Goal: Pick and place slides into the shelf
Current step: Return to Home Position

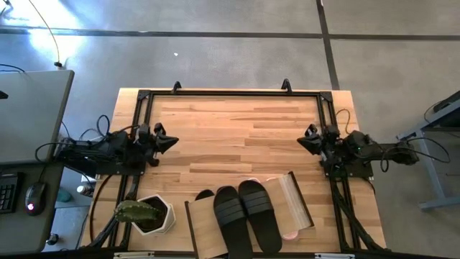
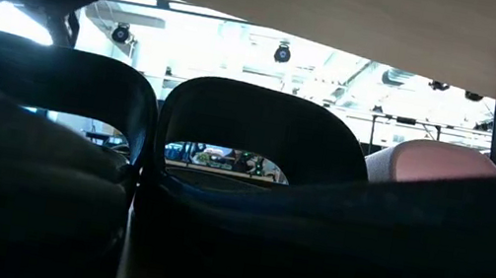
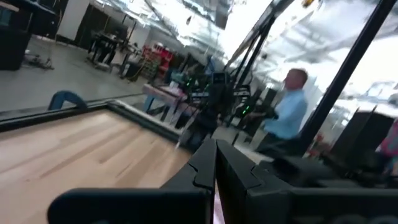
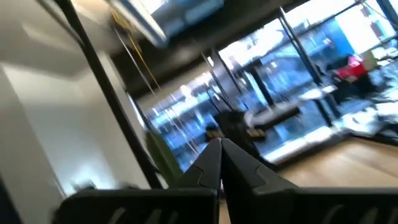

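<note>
1. The left gripper [image 1: 171,142] is hovering at the middle left of the high view over the table [image 1: 237,129], its fingers [image 3: 202,169] pressing together on nothing.
2. The right gripper [image 1: 303,142] is facing it from the middle right, its fingers [image 4: 209,165] also pressing together, empty.
3. The shelf [image 1: 205,232] is sitting at the bottom centre, well apart from both grippers.
4. Two black slides [image 1: 230,216] are lying side by side on its top panel.
5. Another black toe [image 1: 205,195] and a pink edge [image 1: 290,234] are peeking out from underneath.
6. A potted cactus [image 1: 147,214] is standing just left of the shelf.
</note>
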### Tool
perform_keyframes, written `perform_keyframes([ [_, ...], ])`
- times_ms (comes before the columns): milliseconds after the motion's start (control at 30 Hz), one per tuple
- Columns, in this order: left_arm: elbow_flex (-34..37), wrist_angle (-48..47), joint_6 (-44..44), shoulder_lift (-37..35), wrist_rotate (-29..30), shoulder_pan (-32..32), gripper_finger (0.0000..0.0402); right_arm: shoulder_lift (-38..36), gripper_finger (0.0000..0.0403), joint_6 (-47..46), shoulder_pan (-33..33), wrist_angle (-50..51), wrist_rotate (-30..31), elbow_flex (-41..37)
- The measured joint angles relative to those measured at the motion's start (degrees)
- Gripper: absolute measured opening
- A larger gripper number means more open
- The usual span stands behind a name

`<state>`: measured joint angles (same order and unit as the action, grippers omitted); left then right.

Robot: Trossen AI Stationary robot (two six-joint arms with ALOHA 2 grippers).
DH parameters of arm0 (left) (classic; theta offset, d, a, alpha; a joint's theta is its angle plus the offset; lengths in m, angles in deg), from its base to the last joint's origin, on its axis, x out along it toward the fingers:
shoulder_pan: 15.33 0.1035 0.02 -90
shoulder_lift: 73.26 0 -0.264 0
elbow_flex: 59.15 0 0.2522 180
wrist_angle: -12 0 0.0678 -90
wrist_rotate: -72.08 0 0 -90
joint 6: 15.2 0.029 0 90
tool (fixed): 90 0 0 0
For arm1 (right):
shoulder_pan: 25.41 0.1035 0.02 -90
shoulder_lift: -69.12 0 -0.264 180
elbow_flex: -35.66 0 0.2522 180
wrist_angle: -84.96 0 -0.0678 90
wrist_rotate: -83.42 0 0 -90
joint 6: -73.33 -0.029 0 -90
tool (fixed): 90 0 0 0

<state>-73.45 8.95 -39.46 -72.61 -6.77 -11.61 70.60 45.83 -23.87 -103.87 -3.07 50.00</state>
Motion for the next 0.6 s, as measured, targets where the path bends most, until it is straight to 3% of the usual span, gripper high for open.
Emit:
perform_keyframes([
  [333, 0.00, -7.95, 5.23, 1.22, 0.44, 0.00, 0.0000, 0.00, 0.0000, 14.28, -0.02, 20.15, 4.65, 0.02],
  [600, 0.00, -8.01, 9.22, 2.25, 0.37, 0.00, 0.0000, 1.97, 0.0000, 27.59, -0.04, 20.48, 7.52, 0.11],
])
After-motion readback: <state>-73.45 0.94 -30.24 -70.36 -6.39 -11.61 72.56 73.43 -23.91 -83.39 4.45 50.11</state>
